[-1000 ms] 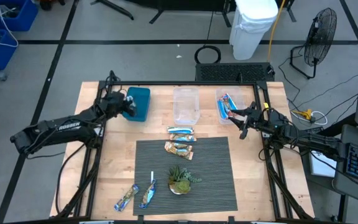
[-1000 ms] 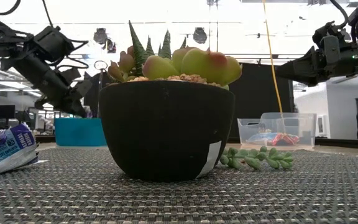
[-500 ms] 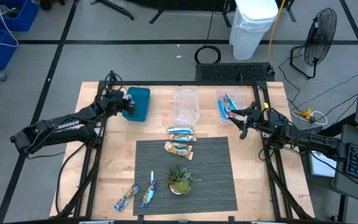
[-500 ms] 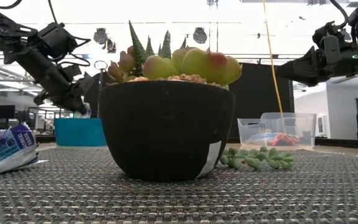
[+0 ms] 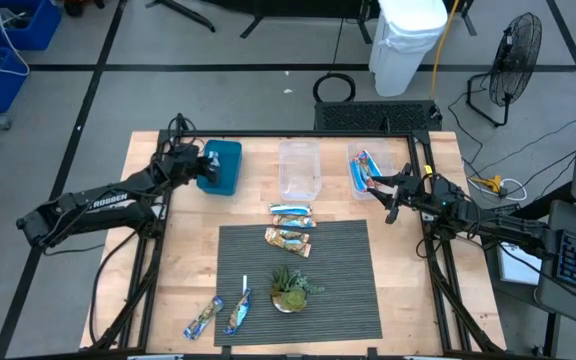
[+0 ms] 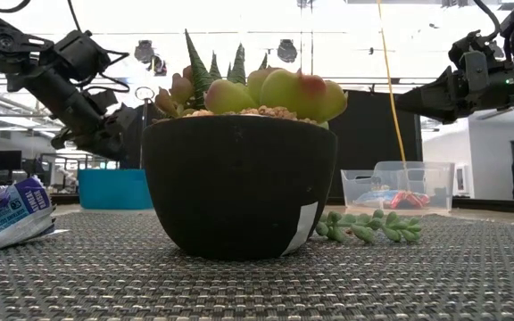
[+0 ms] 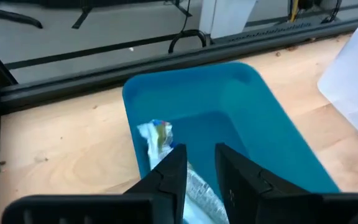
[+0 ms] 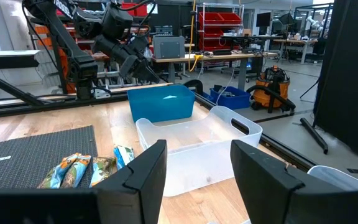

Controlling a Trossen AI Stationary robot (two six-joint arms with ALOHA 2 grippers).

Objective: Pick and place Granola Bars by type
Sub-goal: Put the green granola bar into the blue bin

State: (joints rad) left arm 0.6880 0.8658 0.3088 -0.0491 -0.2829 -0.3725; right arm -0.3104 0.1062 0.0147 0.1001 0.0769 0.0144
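From above, the left gripper (image 5: 205,167) is hovering at the left edge of the blue bin (image 5: 225,166), its arm stretching in diagonally from the counter's (image 5: 408,290) left side, while the right gripper (image 5: 381,190) is waiting beside the right clear bin (image 5: 367,171), which is holding red-and-blue Granola Bars (image 5: 361,170). The middle clear bin (image 5: 299,169) is looking empty. Two tan bars (image 5: 291,211) are lying crosswise at the striped mat's (image 5: 338,275) far edge, and two blue bars (image 5: 218,316) are lying slanted at its near left corner, beside the potted plant (image 5: 290,289). At counter height, the pot is filling the middle and the left arm is angling down over the blue bin. Through the left wrist camera, the jaws are standing slightly parted, released, above a silvery bar (image 7: 163,149) lying lengthwise in the bin. Through the right wrist camera, the jaws are spread wide, holding nothing.
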